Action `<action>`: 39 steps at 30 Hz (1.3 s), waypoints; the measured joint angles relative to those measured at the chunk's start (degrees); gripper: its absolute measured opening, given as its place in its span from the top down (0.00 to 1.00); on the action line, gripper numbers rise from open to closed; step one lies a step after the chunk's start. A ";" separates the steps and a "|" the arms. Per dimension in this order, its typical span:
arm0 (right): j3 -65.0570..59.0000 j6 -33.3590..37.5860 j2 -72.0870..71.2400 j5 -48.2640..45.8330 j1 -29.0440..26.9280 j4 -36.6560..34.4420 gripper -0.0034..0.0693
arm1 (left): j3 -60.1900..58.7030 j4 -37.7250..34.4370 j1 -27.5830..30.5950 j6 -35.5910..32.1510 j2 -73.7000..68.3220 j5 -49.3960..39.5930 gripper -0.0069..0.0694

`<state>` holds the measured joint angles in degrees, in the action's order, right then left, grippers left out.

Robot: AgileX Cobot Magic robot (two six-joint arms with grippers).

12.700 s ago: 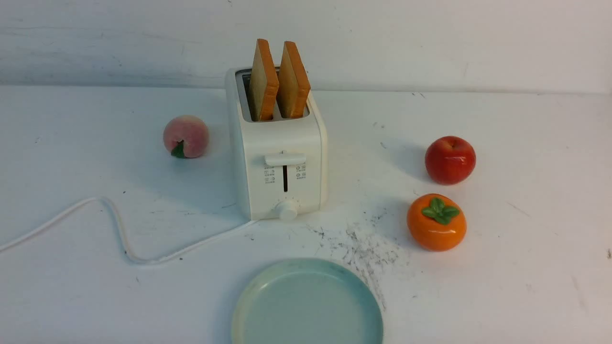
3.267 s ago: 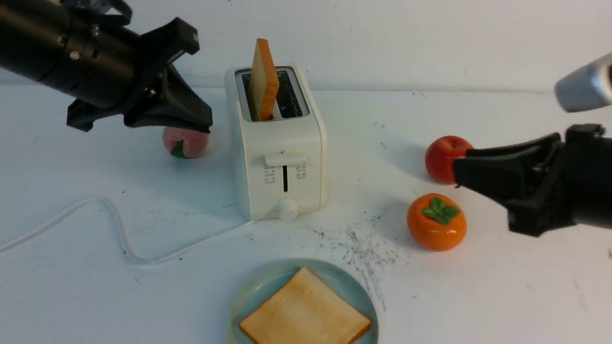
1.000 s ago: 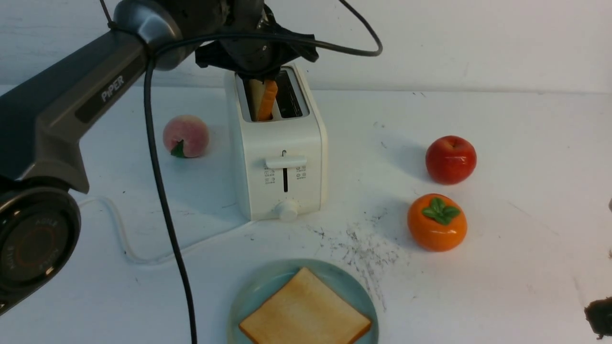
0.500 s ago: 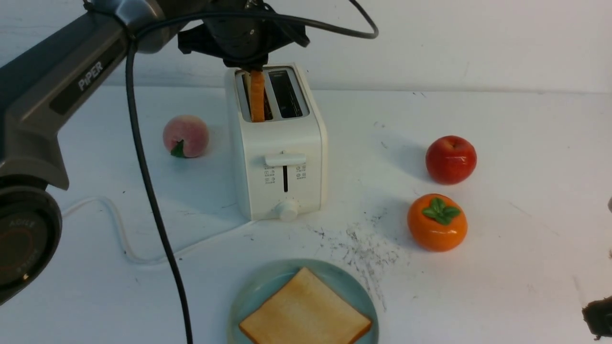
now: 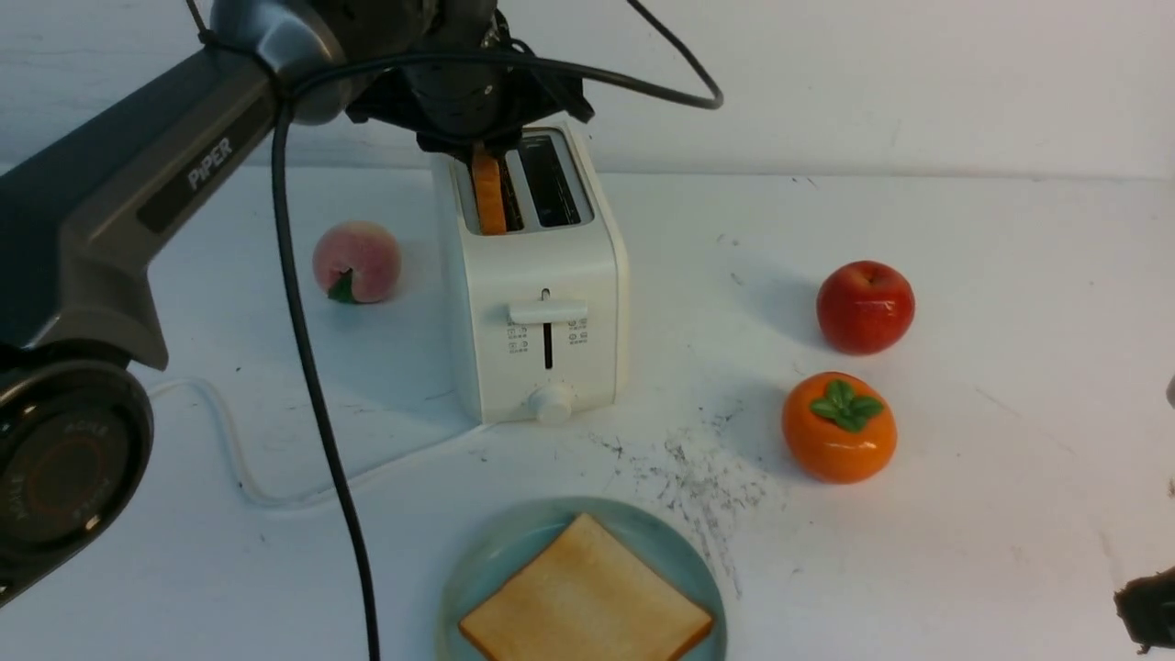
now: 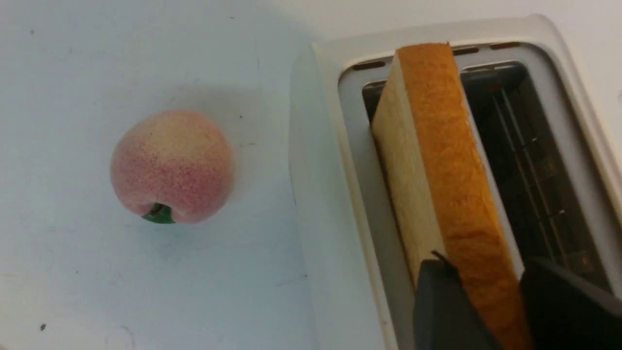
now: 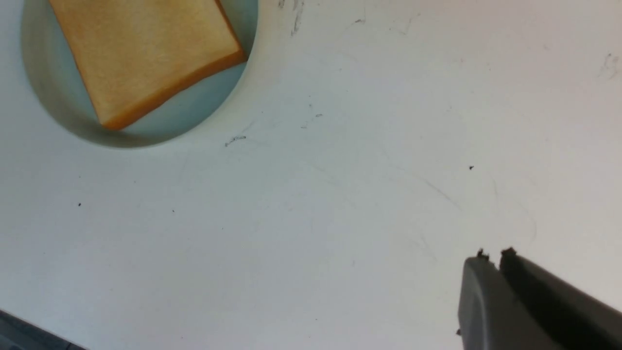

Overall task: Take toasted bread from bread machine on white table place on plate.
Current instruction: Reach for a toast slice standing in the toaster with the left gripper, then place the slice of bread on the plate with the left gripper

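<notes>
**One Slice on the Plate, the Other in the Slot Between the Left Fingers**

The bread machine (image 5: 542, 266) stands toward the back of the white table (image 5: 964, 551), with its lever (image 5: 548, 310) and round knob (image 5: 553, 403) facing me. The upright slice (image 6: 437, 146) of toasted bread sits in the slot on the robot's left, its orange-brown crust edge showing above the opening. The slot beside it shows only dark wire guides.

The left arm reaches in from the left and bends down over the top of the machine, its black cable (image 5: 317, 395) hanging in a long loop toward the front. The left gripper (image 6: 483, 272) is right at the slice. In the wrist view its dark fingers (image 6: 437, 301) stand one on each side of the bread at one end. One lies against the pale face, the other on the far side near the divider between the slots. Whether they are pinching the slice or only flanking it, I cannot tell.

The flat slice (image 5: 586, 601) lies on the plate (image 5: 496, 555) at the front edge, set cornerwise, with blue-green glaze showing around it.

The right gripper (image 7: 494, 253) hangs low over bare table off to the right, well apart from the plate. Its fingers are pressed together on nothing.

A peach (image 5: 356, 262) sits just left of the machine. An apple (image 5: 865, 307) and a persimmon (image 5: 838, 427) sit near each other out to the right. The white cord (image 5: 413, 459) snakes away to the left.
</notes>
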<state>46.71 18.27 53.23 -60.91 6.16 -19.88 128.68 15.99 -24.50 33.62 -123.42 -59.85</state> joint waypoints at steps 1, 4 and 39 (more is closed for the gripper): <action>0.00 0.00 0.00 0.00 0.00 0.00 0.89 | 0.00 0.00 0.00 0.00 -0.08 -0.06 0.59; 0.00 0.00 0.00 0.00 0.00 0.00 0.89 | -0.10 0.38 0.00 0.00 -0.55 -0.72 0.47; 0.00 0.00 0.00 0.79 -0.11 -0.61 0.85 | 10.15 -3.44 -0.13 -3.64 15.07 -10.83 0.75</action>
<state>46.71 18.27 53.23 -60.12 6.05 -20.49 138.83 12.55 -24.63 29.98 -108.35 -70.68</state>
